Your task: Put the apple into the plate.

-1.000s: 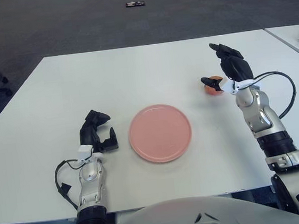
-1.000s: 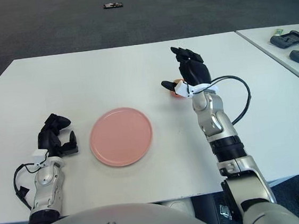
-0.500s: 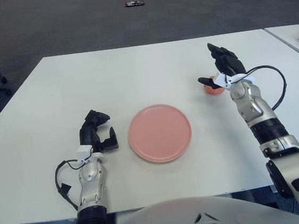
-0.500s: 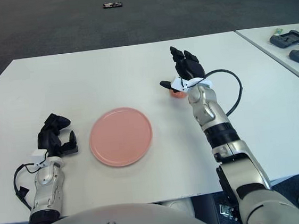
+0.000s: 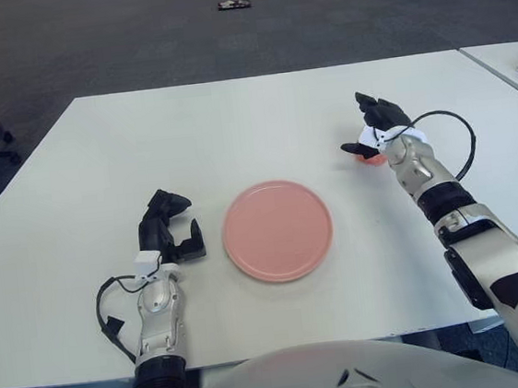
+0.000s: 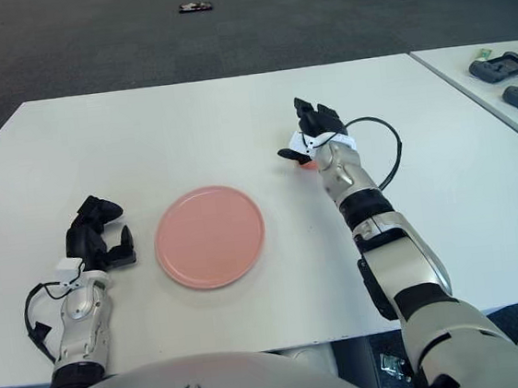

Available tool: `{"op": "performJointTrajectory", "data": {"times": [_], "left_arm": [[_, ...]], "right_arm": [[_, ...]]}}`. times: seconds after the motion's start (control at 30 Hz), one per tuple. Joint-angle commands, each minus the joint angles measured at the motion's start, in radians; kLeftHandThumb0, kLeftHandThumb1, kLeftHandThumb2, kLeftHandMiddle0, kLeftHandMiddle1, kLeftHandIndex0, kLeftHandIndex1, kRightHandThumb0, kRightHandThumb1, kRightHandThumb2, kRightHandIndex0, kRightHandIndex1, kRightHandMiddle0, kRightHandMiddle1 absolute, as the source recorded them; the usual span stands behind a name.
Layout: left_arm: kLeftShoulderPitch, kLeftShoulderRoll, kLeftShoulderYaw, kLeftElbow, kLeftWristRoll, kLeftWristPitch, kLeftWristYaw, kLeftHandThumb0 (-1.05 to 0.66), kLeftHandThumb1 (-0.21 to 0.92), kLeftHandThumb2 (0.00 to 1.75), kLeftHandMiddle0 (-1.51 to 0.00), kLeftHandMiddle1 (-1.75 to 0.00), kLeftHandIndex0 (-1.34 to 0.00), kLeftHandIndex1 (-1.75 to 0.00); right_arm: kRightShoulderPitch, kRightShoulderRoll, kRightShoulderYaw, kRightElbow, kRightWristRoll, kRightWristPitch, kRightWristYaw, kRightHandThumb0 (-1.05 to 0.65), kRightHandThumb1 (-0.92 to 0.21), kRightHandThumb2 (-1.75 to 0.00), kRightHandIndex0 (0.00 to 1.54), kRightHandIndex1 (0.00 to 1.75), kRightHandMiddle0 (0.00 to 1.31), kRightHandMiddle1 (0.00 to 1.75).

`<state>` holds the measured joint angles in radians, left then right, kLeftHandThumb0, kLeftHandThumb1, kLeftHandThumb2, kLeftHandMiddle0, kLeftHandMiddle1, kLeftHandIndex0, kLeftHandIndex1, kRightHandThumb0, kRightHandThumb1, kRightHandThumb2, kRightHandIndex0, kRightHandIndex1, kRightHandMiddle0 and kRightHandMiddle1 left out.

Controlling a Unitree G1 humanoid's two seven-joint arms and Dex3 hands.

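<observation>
A pink plate (image 5: 277,230) lies on the white table (image 5: 233,123), in front of me at the middle. The apple (image 5: 367,156), small and orange-red, sits on the table to the right of the plate and behind it, mostly hidden by my right hand. My right hand (image 5: 370,132) is lowered over the apple, its thumb on the apple's left side and its fingers spread above it; I cannot see a closed grasp. My left hand (image 5: 169,229) rests on the table left of the plate, fingers relaxed and empty.
A second white table (image 6: 507,84) stands at the right with dark devices (image 6: 501,66) on it. A black cable (image 5: 453,141) loops from my right wrist. A small dark object (image 5: 234,5) lies on the carpet far behind.
My right hand has come down and forward from above the apple onto it, the forearm stretching out lower over the table. The left hand and the plate have not moved.
</observation>
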<state>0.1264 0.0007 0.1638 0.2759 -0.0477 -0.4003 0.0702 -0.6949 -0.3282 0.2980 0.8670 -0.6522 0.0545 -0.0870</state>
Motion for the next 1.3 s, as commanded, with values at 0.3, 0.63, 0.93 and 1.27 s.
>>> {"op": "performJointTrajectory", "data": {"times": [0.3,0.63,0.93,1.27], "left_arm": [[0.026,-0.002,0.0,0.035,0.007,0.023,0.004,-0.01,-0.07,1.75,-0.92,-1.75,-0.67,-1.7],[0.031,-0.005,0.002,0.025,0.008,0.036,0.009,-0.01,-0.06,1.75,-0.92,-1.75,-0.66,-1.7],[0.032,-0.005,0.008,0.026,0.004,0.03,0.007,-0.01,-0.07,1.75,-0.92,-1.75,-0.67,-1.7],[0.033,-0.006,0.012,0.019,0.003,0.04,0.007,-0.01,-0.06,1.75,-0.92,-1.75,-0.67,-1.7]], "right_arm": [[-0.101,0.011,0.053,0.236,0.012,-0.037,0.003,-0.98,-0.6,-0.75,0.0,0.0,0.0,0.27],[-0.114,0.023,0.074,0.316,0.022,0.007,0.04,-0.96,-0.6,-0.74,0.0,0.0,0.0,0.31],[-0.106,0.03,0.095,0.366,0.02,0.063,0.054,-0.95,-0.6,-0.76,0.0,0.0,0.0,0.41],[-0.08,0.03,0.082,0.378,0.044,0.111,0.039,-0.9,-0.57,-0.81,0.01,0.01,0.0,0.53]]}}
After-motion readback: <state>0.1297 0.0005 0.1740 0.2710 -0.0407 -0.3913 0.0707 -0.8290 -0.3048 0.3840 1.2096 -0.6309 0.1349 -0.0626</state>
